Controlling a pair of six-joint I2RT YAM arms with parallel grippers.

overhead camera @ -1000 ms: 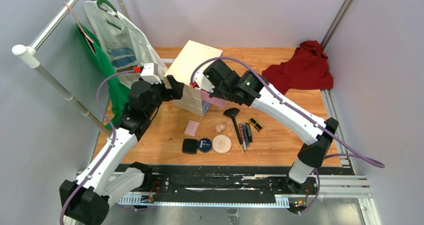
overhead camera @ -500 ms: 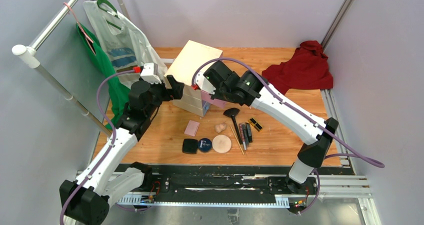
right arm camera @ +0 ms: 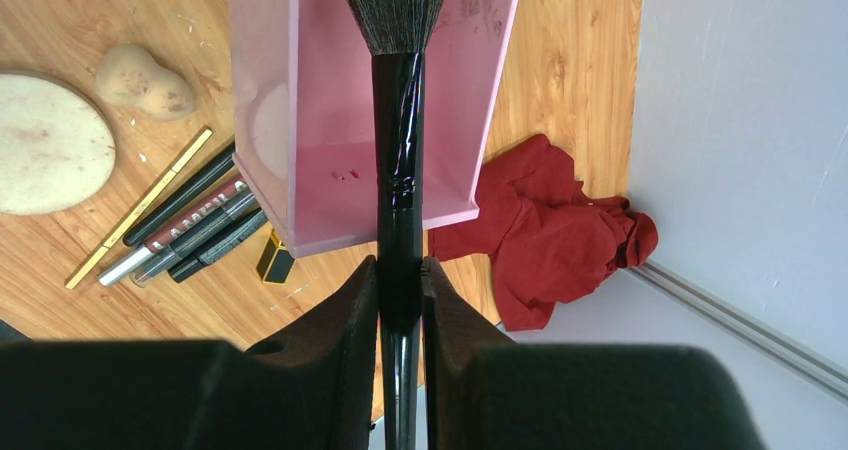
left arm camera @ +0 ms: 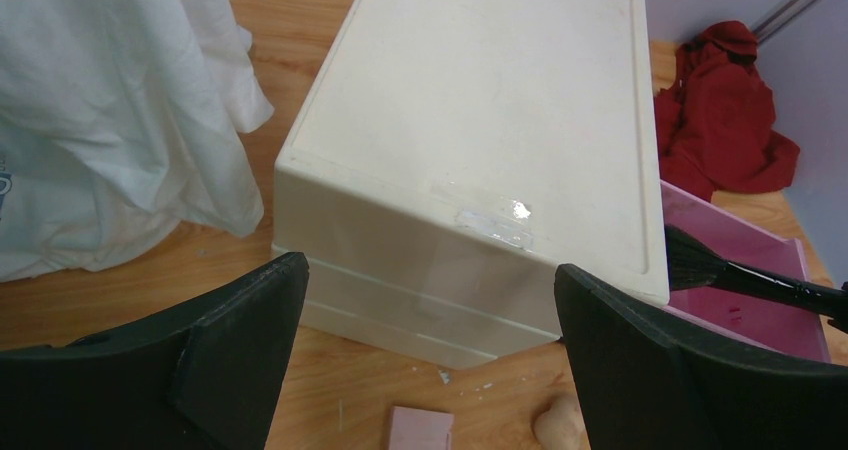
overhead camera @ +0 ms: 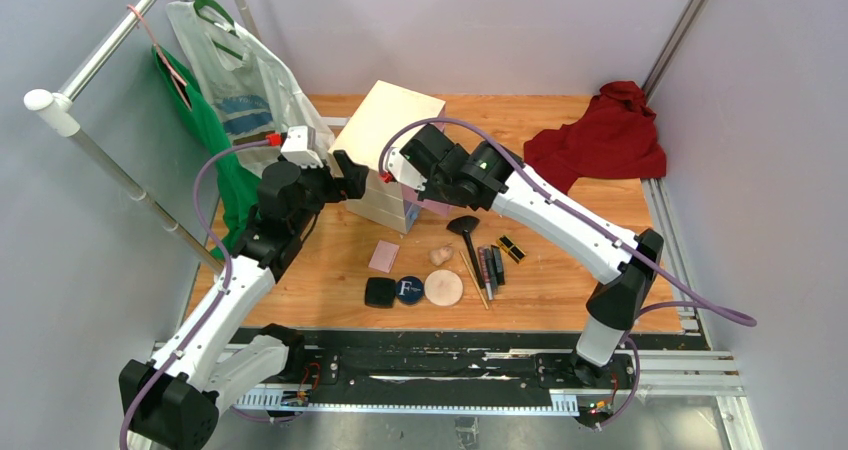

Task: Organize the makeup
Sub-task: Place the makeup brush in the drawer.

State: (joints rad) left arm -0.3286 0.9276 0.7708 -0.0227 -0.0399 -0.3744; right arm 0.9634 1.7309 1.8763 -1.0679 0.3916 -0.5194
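While pinching the slim glossy handle of the black brush point(right arm camera: 398, 170) in the right gripper point(right arm camera: 400, 270), holds its soft bristle fan over the translucent pink drawer point(right arm camera: 300, 90), seemingly clear of both side walls, with the left gripper point(left arm camera: 430, 275) spread wide before the rounded edge of the smooth cream chest point(left arm camera: 480, 90)

I count 1 cream chest point(overhead camera: 385, 130) with 1 pink drawer point(right arm camera: 300, 120) out. 2 brushes: 1 black brush point(overhead camera: 465, 232) mid-frame on the bench point(overhead camera: 330, 270), 1 second brush point(right arm camera: 397, 120) over the drawer. 1 black square compact point(overhead camera: 379, 292), 1 navy compact point(overhead camera: 408, 290), 1 puff point(overhead camera: 443, 288), 1 sponge point(overhead camera: 440, 256), 1 pink square point(overhead camera: 384, 256), 1 lipstick point(overhead camera: 511, 248), 1 gold pencil point(right arm camera: 139, 208), at least 3 darker pencils point(right arm camera: 190, 235). 1 red cloth point(overhead camera: 600, 140) upper right, 1 white garment point(overhead camera: 235, 75) and 1 green garment point(overhead camera: 185, 100) upper left.
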